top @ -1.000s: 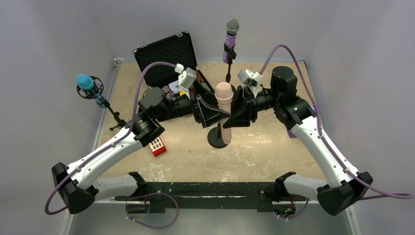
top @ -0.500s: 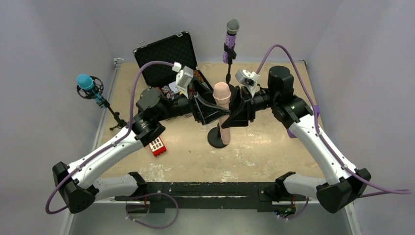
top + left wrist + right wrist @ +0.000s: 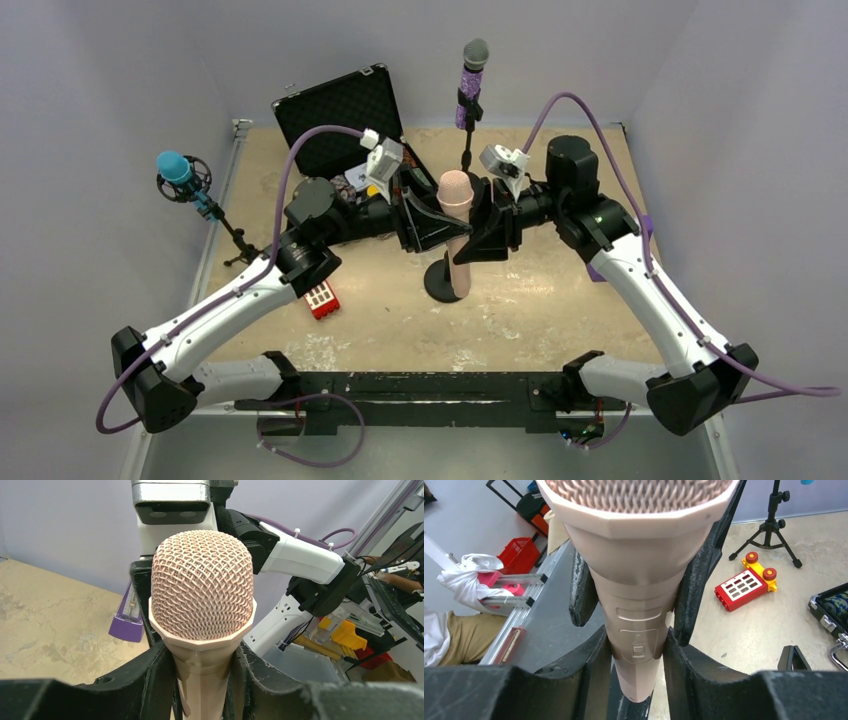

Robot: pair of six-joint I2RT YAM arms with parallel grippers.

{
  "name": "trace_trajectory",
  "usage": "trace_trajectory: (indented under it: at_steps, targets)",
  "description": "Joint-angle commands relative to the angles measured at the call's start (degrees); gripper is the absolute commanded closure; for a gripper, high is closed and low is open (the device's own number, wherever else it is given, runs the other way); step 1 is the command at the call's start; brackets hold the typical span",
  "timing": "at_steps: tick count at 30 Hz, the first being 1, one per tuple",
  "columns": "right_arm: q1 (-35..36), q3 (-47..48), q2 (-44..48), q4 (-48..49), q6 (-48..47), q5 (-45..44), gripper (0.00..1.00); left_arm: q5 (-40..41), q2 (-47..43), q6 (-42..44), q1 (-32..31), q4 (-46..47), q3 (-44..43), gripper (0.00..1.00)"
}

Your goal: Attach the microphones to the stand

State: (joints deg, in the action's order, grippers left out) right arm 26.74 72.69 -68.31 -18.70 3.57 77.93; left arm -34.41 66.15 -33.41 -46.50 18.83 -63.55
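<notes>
The peach-pink microphone [image 3: 455, 200] stands upright at mid-table, its lower end over the round black base of a stand [image 3: 441, 283]. My left gripper [image 3: 446, 230] comes in from the left and is shut on its body just under the mesh head [image 3: 202, 590]. From the right, my right gripper [image 3: 474, 240] is shut on the same microphone lower down, around its switch [image 3: 638, 647]. The glittery purple microphone [image 3: 471, 85] sits clipped on a stand at the back. At the far left, the blue microphone [image 3: 174, 167] sits in a mount on a tripod stand.
An open black case [image 3: 345, 125] lies at the back left behind my left arm. A small red block [image 3: 322, 298] lies near my left forearm. A purple object [image 3: 127, 617] sits at the table's right edge. The blue microphone's tripod legs [image 3: 240, 250] spread at the left edge.
My left gripper's jaws have closed from wide open onto the peach-pink microphone. The right gripper has kept its hold, and the microphone has hardly moved.
</notes>
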Motion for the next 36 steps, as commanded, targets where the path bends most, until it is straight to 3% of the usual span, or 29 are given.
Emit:
trace_trajectory:
  at_steps: [1, 2, 4, 10, 14, 17, 21, 28, 36]
  targets:
    - [0.4, 3.2, 0.0, -5.7, -7.0, -2.5, 0.45, -1.2, -4.2, 2.3, 0.8, -1.2, -1.3, 1.00]
    - [0.4, 4.2, 0.3, -8.5, -9.9, -3.8, 0.35, -1.0, -5.7, 3.2, 1.4, -2.9, -1.0, 1.00]
    - [0.3, 7.4, 0.5, -16.0, -17.2, -7.4, 0.27, -0.3, -9.0, 6.0, 2.7, -8.4, -0.8, 1.00]
    - [-5.2, 14.0, -0.1, -29.1, -33.1, -13.9, 0.22, 7.4, -17.5, 20.9, 3.9, -35.5, -3.0, 1.00]
    - [-9.7, 10.9, -1.2, -31.0, -46.4, -13.8, 0.19, 12.8, -20.6, 27.8, 3.9, -44.6, -2.1, 1.00]
    - [-10.1, 7.9, -2.0, -29.1, -56.2, -14.3, 0.15, 14.0, -22.1, 30.8, 3.9, -46.3, -0.1, 1.00]
    - [-10.0, 9.0, -5.4, -26.2, -58.1, -15.7, 0.12, 14.4, -23.0, 33.1, 3.9, -46.5, 1.9, 1.00]
    - [-8.1, 14.6, -14.9, -32.1, -59.9, -12.7, 0.12, 14.8, -23.9, 35.5, 3.9, -44.6, 5.0, 1.00]
    - [-5.4, 10.1, -16.3, -31.8, -60.4, -10.9, 0.12, 14.4, -23.2, 36.6, 3.9, -42.7, 5.0, 1.00]
